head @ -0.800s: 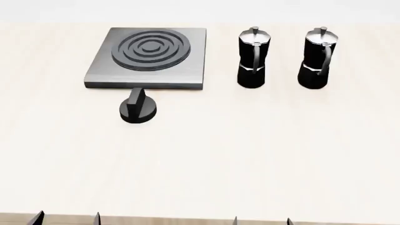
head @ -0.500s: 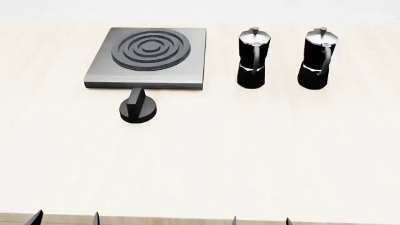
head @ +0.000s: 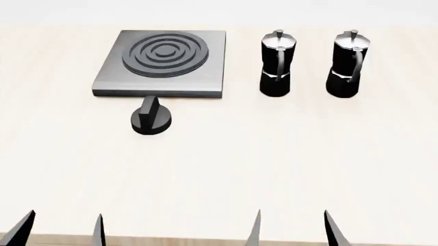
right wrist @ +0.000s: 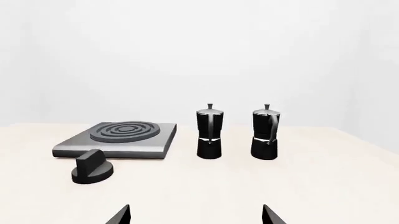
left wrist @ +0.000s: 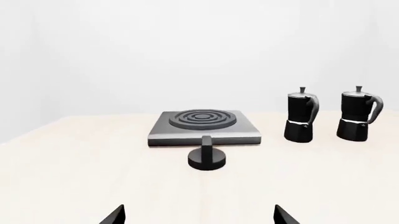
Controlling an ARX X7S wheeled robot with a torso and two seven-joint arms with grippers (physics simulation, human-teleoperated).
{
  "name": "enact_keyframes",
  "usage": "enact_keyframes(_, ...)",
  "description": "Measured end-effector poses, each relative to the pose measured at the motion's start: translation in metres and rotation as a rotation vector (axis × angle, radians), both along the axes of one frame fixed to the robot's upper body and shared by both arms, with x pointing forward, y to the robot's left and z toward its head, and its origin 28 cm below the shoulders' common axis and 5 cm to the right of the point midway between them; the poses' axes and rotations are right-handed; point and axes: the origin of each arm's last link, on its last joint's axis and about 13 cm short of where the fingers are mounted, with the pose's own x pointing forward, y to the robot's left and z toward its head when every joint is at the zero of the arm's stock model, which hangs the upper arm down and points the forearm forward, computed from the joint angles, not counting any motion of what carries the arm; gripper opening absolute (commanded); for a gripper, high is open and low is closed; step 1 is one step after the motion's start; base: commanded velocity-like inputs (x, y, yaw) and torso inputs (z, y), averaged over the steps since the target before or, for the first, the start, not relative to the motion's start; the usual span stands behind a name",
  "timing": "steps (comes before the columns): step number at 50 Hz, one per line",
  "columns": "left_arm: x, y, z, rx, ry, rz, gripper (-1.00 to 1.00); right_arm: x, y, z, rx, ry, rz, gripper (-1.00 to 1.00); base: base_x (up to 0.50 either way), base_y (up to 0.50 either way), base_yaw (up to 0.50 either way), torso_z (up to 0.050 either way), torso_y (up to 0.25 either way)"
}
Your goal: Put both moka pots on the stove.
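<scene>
Two moka pots (head: 276, 64) (head: 350, 65) stood upright on the worktop (head: 274, 164) beside the stove (head: 163, 64); both arms' jaws gaped empty. Best grip: the nearer pot's body, squarely.

The stove (head: 116, 77) looks like brushed grey metal with a soft satin sheen, its raised rings (head: 165, 52) a darker, matt charcoal. The knob (head: 151, 119) near its front edge is matt black, smooth, like moulded plastic. Both moka pots, the left one (head: 276, 64) and the right one (head: 347, 64), have faceted black bodies with a slight gloss that catches light along the edges, a thin bright metallic band at the waist, silvery metal lids, and smooth black handles. The table (head: 274, 164) is pale cream, smooth and matt, faintly grained like light wood.
</scene>
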Motion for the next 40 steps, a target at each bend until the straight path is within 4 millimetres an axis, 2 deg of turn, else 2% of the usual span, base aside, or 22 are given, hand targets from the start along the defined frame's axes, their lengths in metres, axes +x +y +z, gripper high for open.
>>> enact_keyframes(9, -0.014, 0.000, 0.041, -0.014, -0.118, -0.010, 1.00, -0.013, 0.001, 0.035, 0.005, -0.099, 0.013, 1.00, 0.00, 0.00, 0.00, 0.000, 0.000)
enact_keyframes(16, -0.023, 0.000, 0.061, -0.018, -0.180, -0.016, 1.00, -0.024, 0.003, 0.055, 0.010, -0.169, 0.019, 1.00, 0.00, 0.00, 0.00, 0.000, 0.000)
enact_keyframes(27, -0.031, 0.000, 0.073, -0.022, -0.230, -0.020, 1.00, -0.033, 0.005, 0.069, 0.004, -0.232, 0.026, 1.00, 0.00, 0.00, 0.00, 0.000, 0.000)
enact_keyframes(40, -0.034, -0.001, 0.078, -0.028, -0.246, -0.026, 1.00, -0.034, 0.006, 0.071, 0.003, -0.241, 0.036, 1.00, 0.25, 0.00, 0.00, 0.000, 0.000)
